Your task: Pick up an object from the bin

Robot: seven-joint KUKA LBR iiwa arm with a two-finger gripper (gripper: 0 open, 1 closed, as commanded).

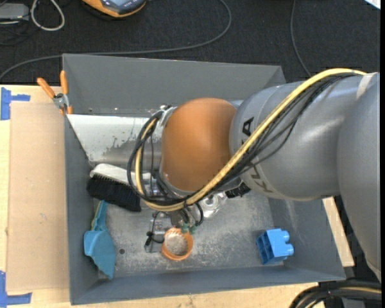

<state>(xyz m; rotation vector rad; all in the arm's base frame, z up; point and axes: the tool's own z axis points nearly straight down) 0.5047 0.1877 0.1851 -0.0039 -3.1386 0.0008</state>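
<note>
Orange small cup [177, 244] sits front-centre on the bin [234, 252] floor. Gripper [158, 233] is low, just beside its left edge; grip state cannot be told. Black brush [113, 194] lies near, left.

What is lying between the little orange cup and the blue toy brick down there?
Nothing. In the camera view, the bin floor between the orange cup and the blue toy brick is bare, apart from pale dust.
</note>
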